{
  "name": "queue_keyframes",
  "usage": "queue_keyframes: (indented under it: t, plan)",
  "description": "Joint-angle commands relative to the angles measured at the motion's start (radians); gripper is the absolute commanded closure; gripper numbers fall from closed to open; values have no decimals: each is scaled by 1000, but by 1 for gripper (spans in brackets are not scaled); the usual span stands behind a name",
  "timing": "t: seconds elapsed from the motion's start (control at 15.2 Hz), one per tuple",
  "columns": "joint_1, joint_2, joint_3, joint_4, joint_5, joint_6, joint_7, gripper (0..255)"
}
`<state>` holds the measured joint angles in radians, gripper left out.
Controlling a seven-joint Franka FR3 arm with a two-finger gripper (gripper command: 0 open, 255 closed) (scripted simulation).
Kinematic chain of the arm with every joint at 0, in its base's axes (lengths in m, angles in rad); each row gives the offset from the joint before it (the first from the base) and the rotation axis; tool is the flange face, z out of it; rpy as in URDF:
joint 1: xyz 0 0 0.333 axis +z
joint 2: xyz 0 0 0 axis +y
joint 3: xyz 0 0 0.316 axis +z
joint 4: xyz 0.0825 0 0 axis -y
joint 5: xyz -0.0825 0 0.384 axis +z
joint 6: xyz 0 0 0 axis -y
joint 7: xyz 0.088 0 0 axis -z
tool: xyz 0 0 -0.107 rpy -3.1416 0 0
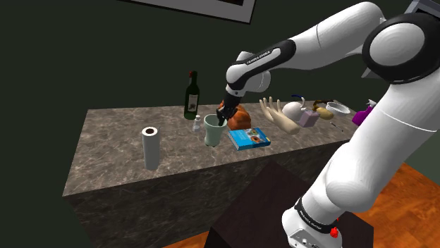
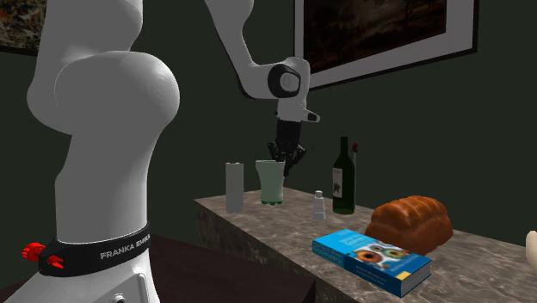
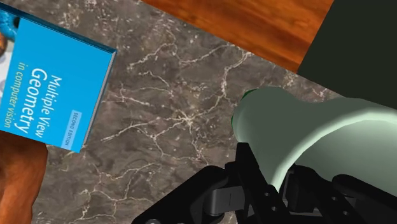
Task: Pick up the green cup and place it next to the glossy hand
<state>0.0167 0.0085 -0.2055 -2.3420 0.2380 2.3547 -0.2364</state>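
Black gripper (image 3: 280,183) clasps wall of pale green cup (image 3: 305,130) near edge of marbled counter (image 3: 172,114); blue geometry book (image 3: 51,83) apart, beside brown loaf (image 3: 19,175).

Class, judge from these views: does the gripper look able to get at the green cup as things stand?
Probably yes: the gripper sits right at the rim of the cup, coming from above, and nothing stands between them.
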Motion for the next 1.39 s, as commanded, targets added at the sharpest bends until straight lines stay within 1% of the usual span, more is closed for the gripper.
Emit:
queue_keyframes:
  t: [0.0, 0.66, 1.25, 1.32]
  plan:
    - [-2, -20, -2, 8, -12, -27, 9, 255]
    - [-5, -98, -2, 66, -55, -157, 55, 255]
    - [-8, -150, 1, 137, -81, -275, 86, 255]
    - [-8, -151, 1, 138, -81, -277, 87, 255]
